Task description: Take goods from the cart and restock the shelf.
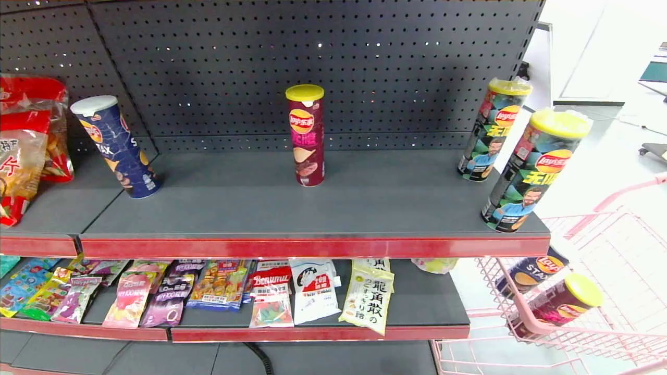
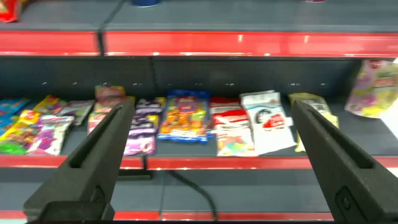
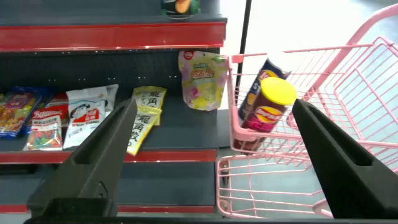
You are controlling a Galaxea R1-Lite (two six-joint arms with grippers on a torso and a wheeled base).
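Pink wire cart (image 3: 348,56) sits ahead of the right end effector (image 3: 212,106) and off to its right. Fingers are spread wide apart, nothing between them.

Target, by my guess, is the maroon can (image 3: 267,112) with the yellow lid. It is inside the cart at the corner nearest the shelf (image 1: 312,247), not centred in the gap but closer to the right finger. Its long axis is tilted, not upright. The lid end is up and the base is down in the corner, leaning on the wire wall. A dark blue can (image 3: 264,71) lies just behind it, touching or nearly so, can't tell which.

Left end effector (image 2: 211,106) is also spread apart and empty. It faces the snack bags (image 2: 186,115) on the lower shelf, well apart from the cart.

Right arm is clearly nearer, so the pick likely falls to it. It would probably have to shift right and forward over the rim, and turn the fingers across the slanted can body.
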